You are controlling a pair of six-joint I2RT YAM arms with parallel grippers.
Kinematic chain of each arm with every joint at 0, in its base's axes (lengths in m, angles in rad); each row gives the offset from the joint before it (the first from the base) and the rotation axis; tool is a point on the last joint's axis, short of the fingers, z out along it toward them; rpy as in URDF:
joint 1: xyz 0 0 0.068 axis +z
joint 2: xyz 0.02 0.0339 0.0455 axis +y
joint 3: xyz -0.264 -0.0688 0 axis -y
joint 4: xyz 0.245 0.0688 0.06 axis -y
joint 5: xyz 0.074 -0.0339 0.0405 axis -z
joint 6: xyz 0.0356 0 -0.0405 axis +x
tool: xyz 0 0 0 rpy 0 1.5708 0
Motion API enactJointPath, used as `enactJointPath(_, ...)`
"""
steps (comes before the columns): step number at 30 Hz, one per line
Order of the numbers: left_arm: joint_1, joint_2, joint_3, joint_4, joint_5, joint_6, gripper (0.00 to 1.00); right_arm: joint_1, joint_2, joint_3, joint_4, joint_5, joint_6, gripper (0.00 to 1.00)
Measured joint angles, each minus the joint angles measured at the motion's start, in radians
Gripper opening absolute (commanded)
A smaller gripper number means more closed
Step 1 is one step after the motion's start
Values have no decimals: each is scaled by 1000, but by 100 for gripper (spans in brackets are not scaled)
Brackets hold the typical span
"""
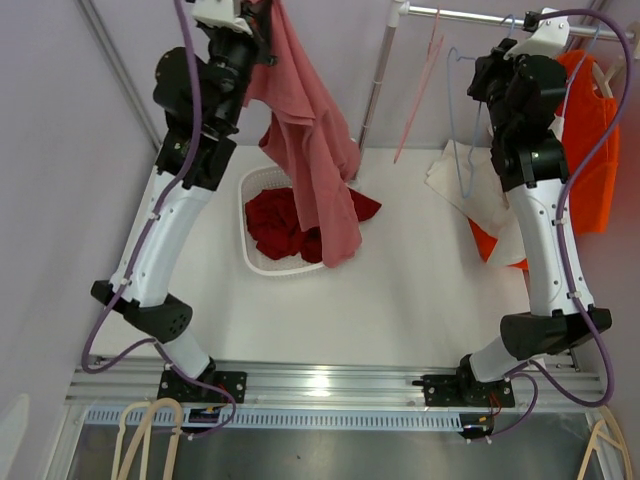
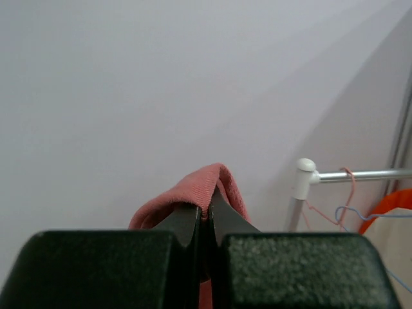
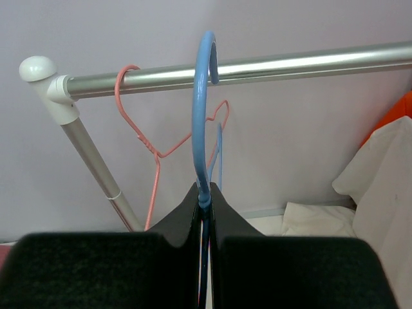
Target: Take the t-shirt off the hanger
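My left gripper [image 1: 262, 35] is raised high at the back left, shut on a pink t-shirt [image 1: 318, 150] that hangs down over the basket; the cloth folds over its fingertips in the left wrist view [image 2: 206, 187]. My right gripper [image 1: 512, 50] is shut on a blue wire hanger [image 1: 462, 140] whose hook [image 3: 205, 84] is in front of the metal rail [image 3: 290, 63], off it. The blue hanger hangs bare.
A white basket [image 1: 252, 235] holds dark red clothes [image 1: 285, 222] on the table. A pink wire hanger [image 1: 420, 95] hangs on the rail, also in the right wrist view [image 3: 151, 141]. White [image 1: 455, 185] and orange [image 1: 590, 150] garments hang at the right.
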Motion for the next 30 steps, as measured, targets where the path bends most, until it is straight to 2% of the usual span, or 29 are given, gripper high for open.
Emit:
enactJointPath(3,42,-41,-40,19,-13,0,1,-2,12,5,4,-12,0,0)
enactJointPath(8,52,-167,-331,85,-41,-16,1,-6,34,33,8,-25,0,0)
enactJointPath(16,87,-190,-747,119,-56,-162,1,-10,36,37,8,-47,-1,0)
enactJointPath(25,87,-77,-923,-107,-82,-516,1,-13,41,42,29,-77,-10,0)
enactJointPath(30,92,37,-953,-211,-38,-614,1,-27,47,33,68,-99,-20,0)
